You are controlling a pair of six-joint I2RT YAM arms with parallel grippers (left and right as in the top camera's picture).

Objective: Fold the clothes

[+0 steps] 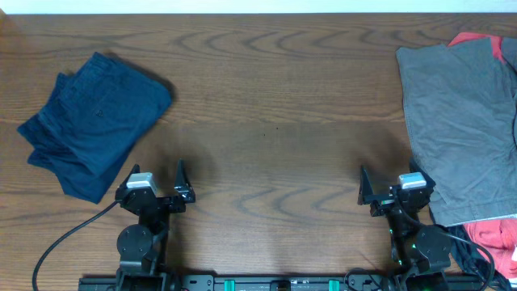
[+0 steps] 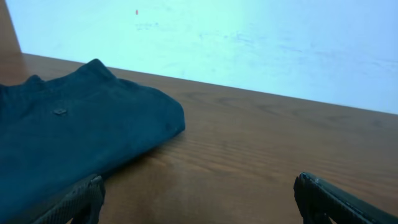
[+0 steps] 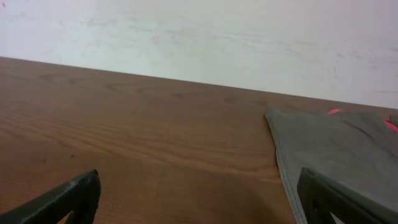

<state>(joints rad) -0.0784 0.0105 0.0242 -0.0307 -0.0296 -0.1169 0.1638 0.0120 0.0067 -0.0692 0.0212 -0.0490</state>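
The dark navy blue shorts (image 1: 90, 121) lie folded into a compact bundle at the left of the table. They also show at the left of the left wrist view (image 2: 74, 134). My left gripper (image 1: 157, 184) is open and empty, near the table's front edge, just right of the shorts' near corner; in the left wrist view (image 2: 199, 199) its fingers are spread wide. My right gripper (image 1: 394, 184) is open and empty near the front edge at the right, also seen spread in the right wrist view (image 3: 199, 199).
A grey garment (image 1: 460, 129) lies spread at the right of the table, over a red garment (image 1: 493, 234) that shows at its far and near edges. The grey garment's edge (image 3: 329, 143) lies close to my right gripper's right finger. The wooden table (image 1: 275, 105) spans the view.
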